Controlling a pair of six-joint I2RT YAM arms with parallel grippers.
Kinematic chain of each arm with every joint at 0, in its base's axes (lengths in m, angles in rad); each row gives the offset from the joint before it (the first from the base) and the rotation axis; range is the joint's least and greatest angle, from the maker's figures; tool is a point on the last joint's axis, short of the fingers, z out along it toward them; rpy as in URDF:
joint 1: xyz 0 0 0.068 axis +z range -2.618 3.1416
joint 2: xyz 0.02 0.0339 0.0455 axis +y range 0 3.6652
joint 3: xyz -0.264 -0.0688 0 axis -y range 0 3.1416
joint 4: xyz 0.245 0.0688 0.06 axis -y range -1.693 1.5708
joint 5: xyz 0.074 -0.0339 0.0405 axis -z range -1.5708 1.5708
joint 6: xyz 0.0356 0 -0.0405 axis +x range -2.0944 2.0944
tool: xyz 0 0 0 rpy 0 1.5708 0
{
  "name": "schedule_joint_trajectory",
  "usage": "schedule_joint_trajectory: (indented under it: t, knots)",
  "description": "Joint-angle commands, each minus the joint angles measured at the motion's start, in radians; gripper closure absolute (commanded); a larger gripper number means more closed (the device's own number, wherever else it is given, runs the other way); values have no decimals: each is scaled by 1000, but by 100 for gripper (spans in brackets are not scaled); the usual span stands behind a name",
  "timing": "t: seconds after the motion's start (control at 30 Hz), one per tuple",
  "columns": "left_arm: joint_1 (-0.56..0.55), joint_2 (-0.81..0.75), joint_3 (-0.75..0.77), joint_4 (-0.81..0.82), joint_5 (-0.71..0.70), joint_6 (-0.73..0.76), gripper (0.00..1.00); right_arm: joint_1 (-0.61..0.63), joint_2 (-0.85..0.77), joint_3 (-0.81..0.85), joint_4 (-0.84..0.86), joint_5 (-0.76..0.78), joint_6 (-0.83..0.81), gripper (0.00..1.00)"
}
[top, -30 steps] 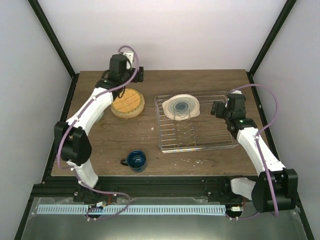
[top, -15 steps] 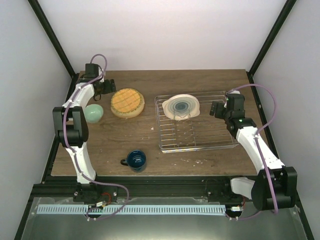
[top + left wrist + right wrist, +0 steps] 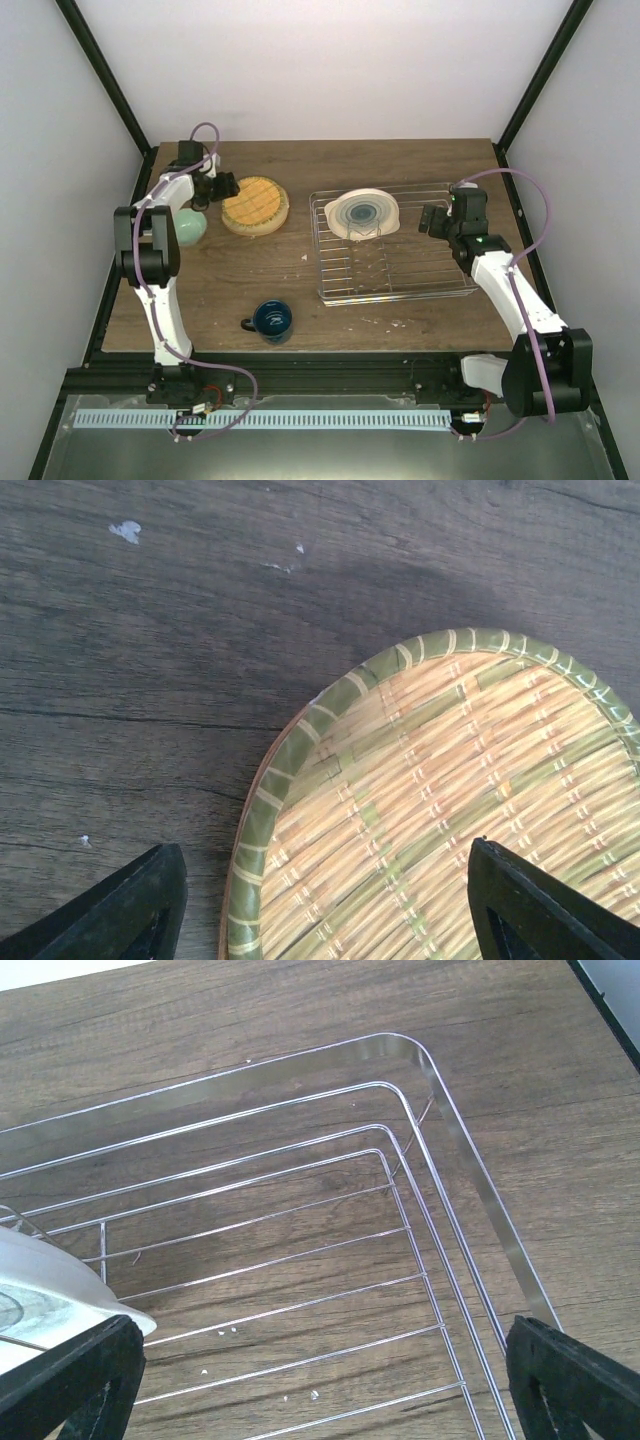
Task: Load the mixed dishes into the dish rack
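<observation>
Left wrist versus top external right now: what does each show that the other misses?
Left wrist only: the yellow-orange plate close up, with its woven pattern and green rim, the rim lying between the spread fingers of the left gripper. Top external only: the dish rack holding the cream plate, the blue mug, the mint bowl, the right gripper. Both: that yellow-orange plate on the wooden table.

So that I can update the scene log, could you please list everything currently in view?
dish rack: 1, silver wire, table's right half
ringed plate: 1, cream with teal rings, in rack's far-left part
plate stack: 1, yellow-orange woven top, far left
bowl: 1, pale mint, left of stack
mug: 1, dark blue, near edge
table: 1, dark wood
left end effector: 1, black, open, at stack's left rim
right end effector: 1, black, open, over rack's right side
</observation>
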Motion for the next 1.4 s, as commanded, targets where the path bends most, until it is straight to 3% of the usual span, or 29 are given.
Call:
schedule_joint_trajectory:
  t: [0.0,1.37]
  knots:
    - [4,9,-26,39,30,-8,22,-6,2,33,-2,2,-6,0]
    - [-6,31,-171,131,121,-23,48,-6,11,31,-11,3,-1,0]
